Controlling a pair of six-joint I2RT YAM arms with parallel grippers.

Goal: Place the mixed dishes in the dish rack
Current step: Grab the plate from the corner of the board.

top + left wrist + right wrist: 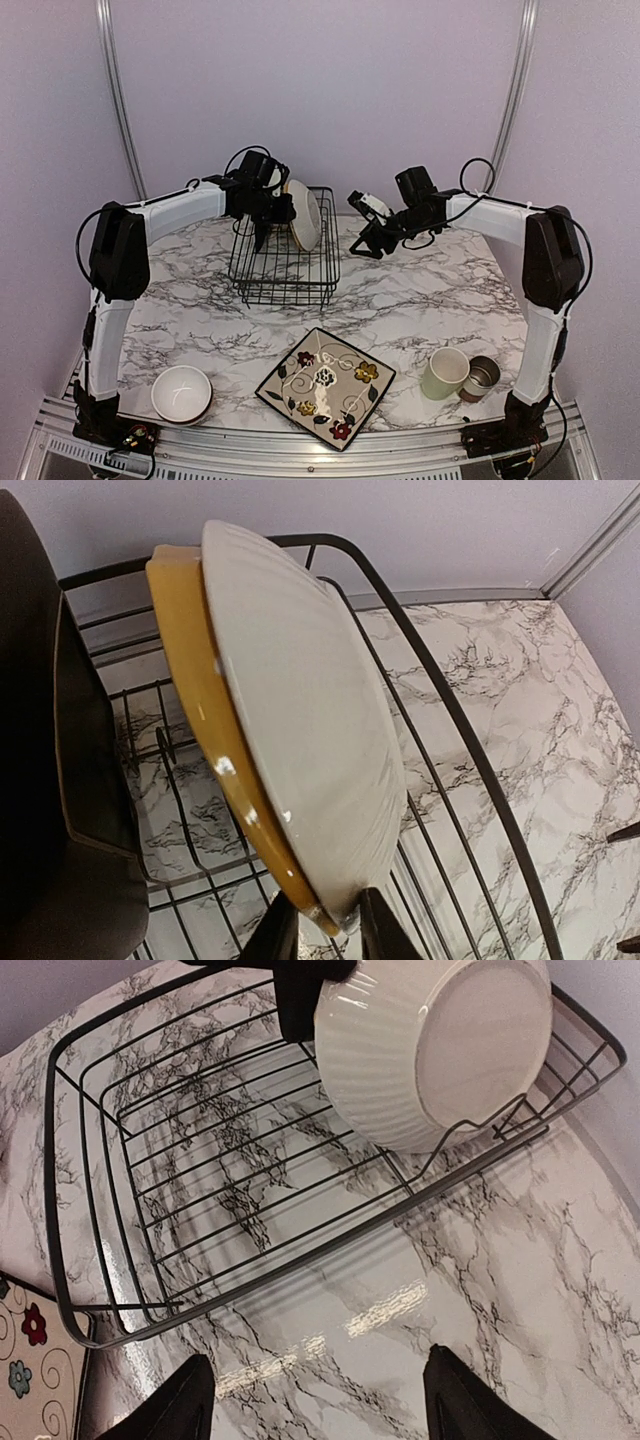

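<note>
While my right gripper [318, 1380] hangs open beside the dish rack [282, 272], my left gripper [326, 932] pinches the upright yellow plate [300, 710] inside.

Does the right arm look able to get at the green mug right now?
Probably yes: the right hand is open and empty beside the dish rack, and nothing covers the green mug; the grey cup crowds its right side.

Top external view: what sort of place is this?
Probably a lab robot cell, not a kitchen: marble-patterned tabletop, bare metal frame rails against plain lilac walls, black wire dish rack.
</note>
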